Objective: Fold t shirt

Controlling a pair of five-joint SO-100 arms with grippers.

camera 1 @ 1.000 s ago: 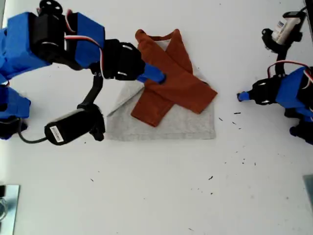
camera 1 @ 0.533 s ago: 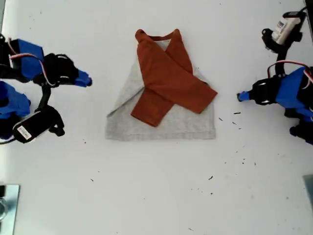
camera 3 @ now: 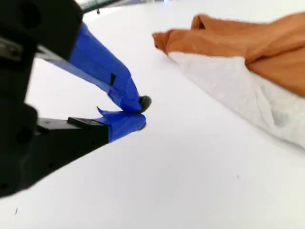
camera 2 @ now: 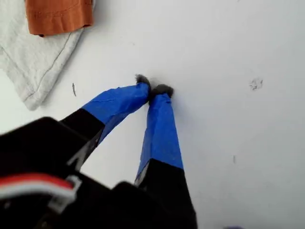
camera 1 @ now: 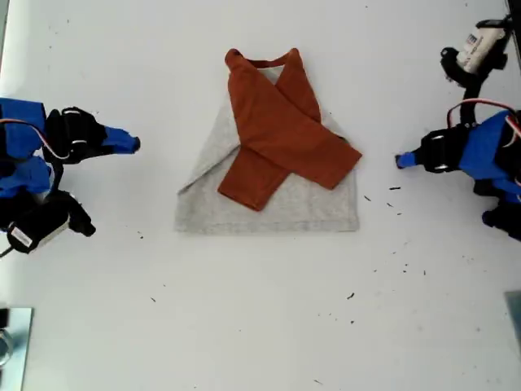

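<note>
The t shirt (camera 1: 277,208) lies flat at the middle of the white table, grey body down, with both rust-orange sleeves (camera 1: 281,130) crossed over it. My first gripper (camera 1: 400,161) is at the exterior view's right, just off the shirt's edge. It is shut and empty, its tips (camera 2: 153,89) on bare table near the t shirt's (camera 2: 33,62) grey hem corner. My second gripper (camera 1: 133,145) is at the exterior view's left, well apart from the shirt. In the second wrist view my second gripper (camera 3: 142,113) is shut and empty, with the t shirt (camera 3: 238,81) beyond it.
Small dark specks (camera 1: 395,189) dot the white table between the shirt and my first arm. A metal piece (camera 1: 12,338) shows at the exterior view's lower left corner. The second arm's black camera (camera 1: 37,228) hangs beside that arm.
My second gripper has drawn back from the orange sleeve to the exterior view's left and holds nothing. The shirt and my first arm have stayed put.
</note>
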